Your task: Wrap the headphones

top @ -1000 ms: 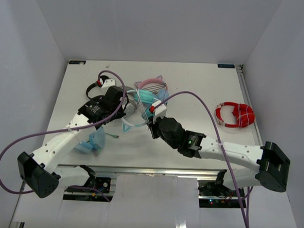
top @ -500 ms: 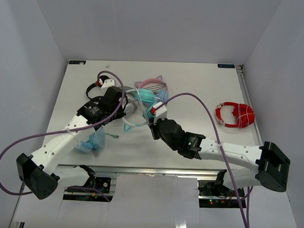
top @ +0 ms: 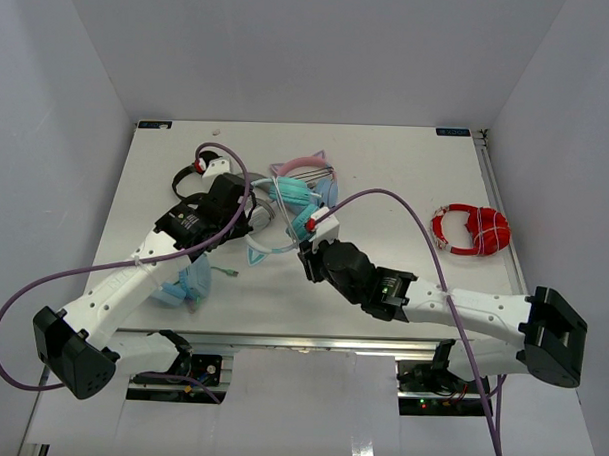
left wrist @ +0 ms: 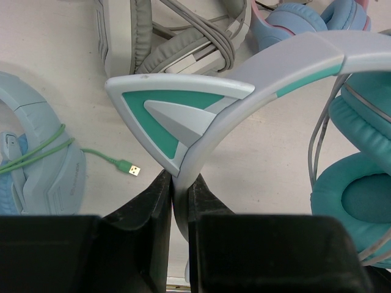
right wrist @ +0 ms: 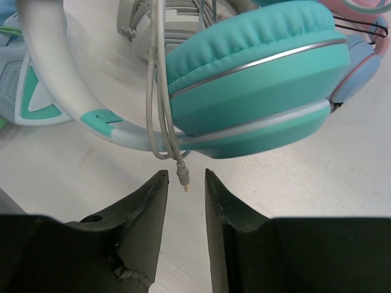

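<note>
The headphones [top: 293, 200] hang above mid-table, with turquoise ear cups [right wrist: 256, 79], a white headband [left wrist: 287, 67] and a teal cat ear [left wrist: 168, 116]. My left gripper [top: 247, 220] is shut on the headband just below the cat ear, as the left wrist view [left wrist: 180, 183] shows. The thin white cable [right wrist: 160, 91] hangs in loops over the headband beside the cup. Its jack plug [right wrist: 182, 176] dangles between the fingertips of my right gripper [right wrist: 184, 174], which is open and not touching it. In the top view the right gripper [top: 306, 250] sits just in front of the cups.
Grey headphones [left wrist: 177, 36] and a blue-cupped pair with a pink band [top: 311, 173] lie just behind. A light-blue pair [top: 183, 279] with a green USB cable [left wrist: 125, 168] lies under my left arm. A black pair [top: 191, 174] lies far left. A red pair lies at the right.
My right arm has shifted slightly right, gripper still at the cable. My left gripper keeps its hold on the headband.
</note>
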